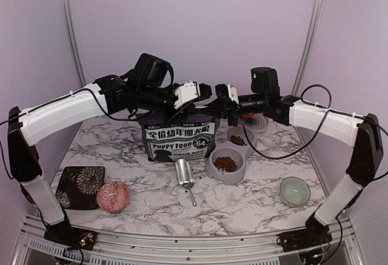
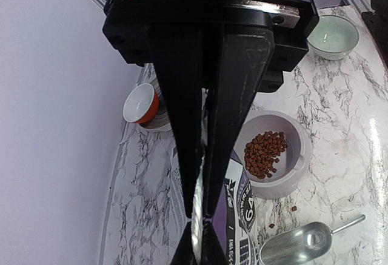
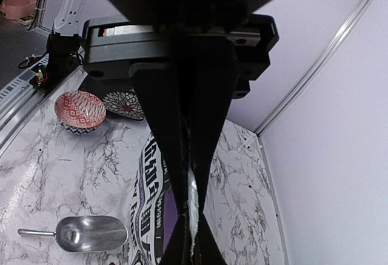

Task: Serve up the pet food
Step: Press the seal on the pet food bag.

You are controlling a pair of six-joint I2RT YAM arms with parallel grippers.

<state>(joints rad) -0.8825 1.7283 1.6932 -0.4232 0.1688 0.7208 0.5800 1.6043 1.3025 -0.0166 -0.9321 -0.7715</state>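
The pet food lies as brown kibble in both wells of the grey feeder, with a few stray pellets on the marble table beside it. Just left of the feeder stands the purple bag, upright. The left gripper and the right gripper are both pinched tight on the bag's top edge. A metal scoop lies empty in front of the bag. Well apart from a green bowl sit a red patterned bowl and a dark square plate.
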